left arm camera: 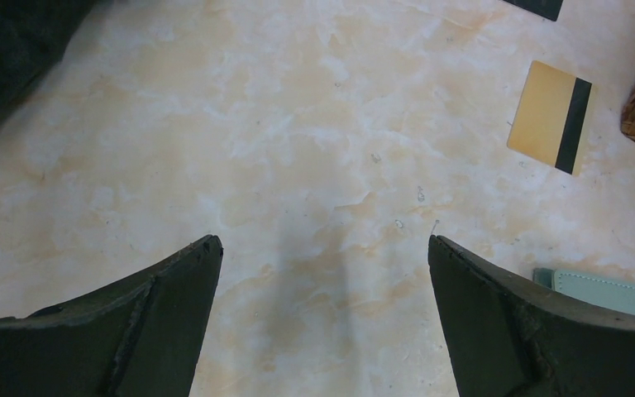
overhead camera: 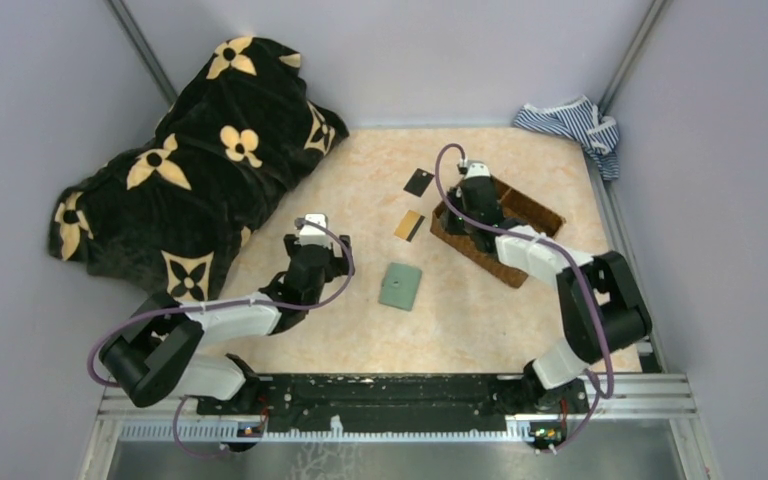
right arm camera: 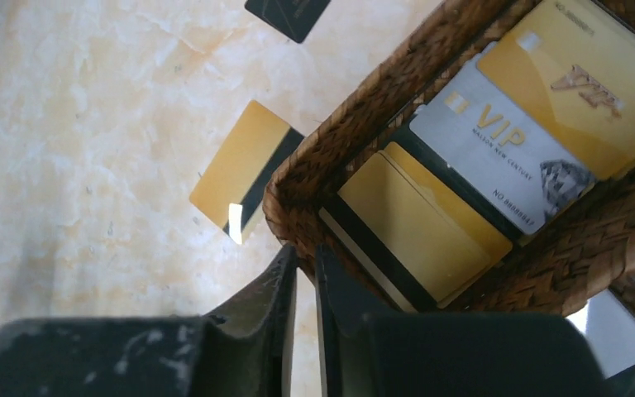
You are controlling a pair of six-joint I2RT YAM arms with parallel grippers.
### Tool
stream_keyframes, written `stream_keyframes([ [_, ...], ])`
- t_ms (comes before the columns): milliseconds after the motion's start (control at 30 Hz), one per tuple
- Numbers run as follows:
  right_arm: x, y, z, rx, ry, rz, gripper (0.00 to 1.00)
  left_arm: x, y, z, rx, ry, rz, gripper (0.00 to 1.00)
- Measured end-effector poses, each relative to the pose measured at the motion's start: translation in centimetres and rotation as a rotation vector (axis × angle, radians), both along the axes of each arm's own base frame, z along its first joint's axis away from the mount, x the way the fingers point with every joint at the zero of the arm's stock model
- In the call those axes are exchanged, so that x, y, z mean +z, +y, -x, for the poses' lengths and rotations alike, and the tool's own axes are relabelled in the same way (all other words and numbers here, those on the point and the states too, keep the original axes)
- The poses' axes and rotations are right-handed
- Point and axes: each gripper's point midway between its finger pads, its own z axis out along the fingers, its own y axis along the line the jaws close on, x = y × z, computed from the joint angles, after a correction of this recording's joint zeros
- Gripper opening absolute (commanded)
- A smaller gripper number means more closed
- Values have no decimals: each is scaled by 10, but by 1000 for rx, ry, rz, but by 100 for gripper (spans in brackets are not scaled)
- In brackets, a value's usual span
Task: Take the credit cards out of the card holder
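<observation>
Since the wallet (overhead camera: 400,286) lies shut at mid-desk (overhead camera: 360,180), just lower right of the left tool (overhead camera: 312,226), that arm is nearer; its fingers are spread wide and empty. Right tool (overhead camera: 472,172) hangs closed on nothing over the basket (right arm camera: 364,107), upper right, where cards (right arm camera: 496,157) lie.
</observation>
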Motion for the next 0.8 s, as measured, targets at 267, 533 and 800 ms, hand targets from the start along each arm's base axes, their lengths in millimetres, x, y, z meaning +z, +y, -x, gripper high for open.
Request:
stream_keyframes([
  [267,6,-29,35,-62,-4,48,11,-10,-6,-1,0,36,14,100],
  [533,6,-45,50,-84,14,105,63,-11,-9,0,-12,43,24,100],
  [800,59,-40,55,-72,-116,12,75,-2,-29,6,-135,24,74,98],
])
